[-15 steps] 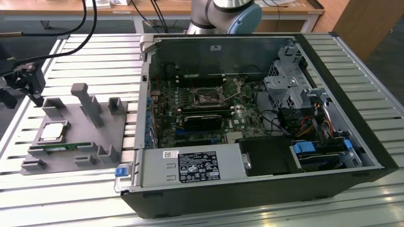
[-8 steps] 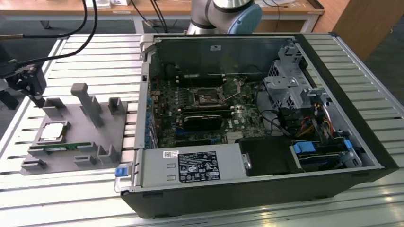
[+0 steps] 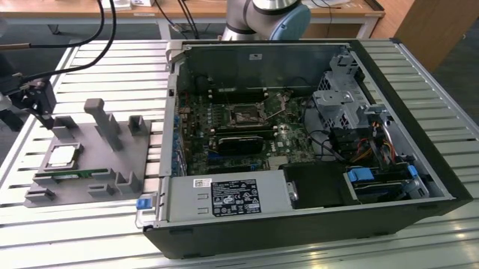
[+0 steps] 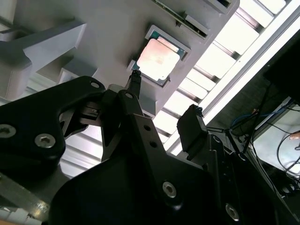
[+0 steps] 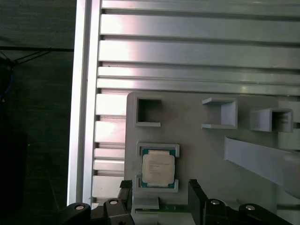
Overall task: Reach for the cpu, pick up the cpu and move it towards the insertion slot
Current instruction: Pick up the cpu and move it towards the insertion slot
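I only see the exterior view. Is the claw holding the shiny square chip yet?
Observer: No. In the first wrist view the cpu lies flat in its grey tray, nothing touching it.
Operator: Is the claw open?
Observer: Yes, the gripper is open, its fingers set wider than the cpu.
Operator: Is it lined up?
Observer: Roughly; the cpu sits midway between the two fingers there.
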You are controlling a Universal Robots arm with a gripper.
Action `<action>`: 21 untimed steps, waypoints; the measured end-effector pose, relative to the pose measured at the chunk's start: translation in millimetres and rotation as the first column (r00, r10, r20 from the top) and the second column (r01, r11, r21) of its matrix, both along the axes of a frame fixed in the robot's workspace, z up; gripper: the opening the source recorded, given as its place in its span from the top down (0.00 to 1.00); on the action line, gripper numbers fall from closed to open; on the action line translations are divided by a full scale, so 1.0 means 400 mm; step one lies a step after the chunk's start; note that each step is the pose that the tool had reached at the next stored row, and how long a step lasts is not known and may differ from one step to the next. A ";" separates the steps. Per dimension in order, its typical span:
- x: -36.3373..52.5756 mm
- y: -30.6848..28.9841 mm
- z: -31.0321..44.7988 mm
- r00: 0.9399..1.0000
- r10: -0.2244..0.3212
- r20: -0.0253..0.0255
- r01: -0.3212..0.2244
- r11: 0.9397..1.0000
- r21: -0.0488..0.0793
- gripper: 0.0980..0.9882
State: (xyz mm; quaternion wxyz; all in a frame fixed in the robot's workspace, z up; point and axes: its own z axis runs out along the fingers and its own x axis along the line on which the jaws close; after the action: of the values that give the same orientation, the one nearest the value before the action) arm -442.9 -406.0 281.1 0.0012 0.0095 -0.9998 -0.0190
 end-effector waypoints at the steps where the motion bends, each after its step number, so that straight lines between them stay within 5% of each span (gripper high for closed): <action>1: 0.000 0.000 -0.001 1.000 0.000 0.000 0.000 1.000 0.000 0.45; 21: 0.000 -0.002 -0.040 1.000 0.000 0.000 0.000 1.000 0.000 0.45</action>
State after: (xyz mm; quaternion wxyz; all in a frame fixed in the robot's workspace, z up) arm -442.9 -406.7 265.3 0.0012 0.0095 -0.9998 -0.0190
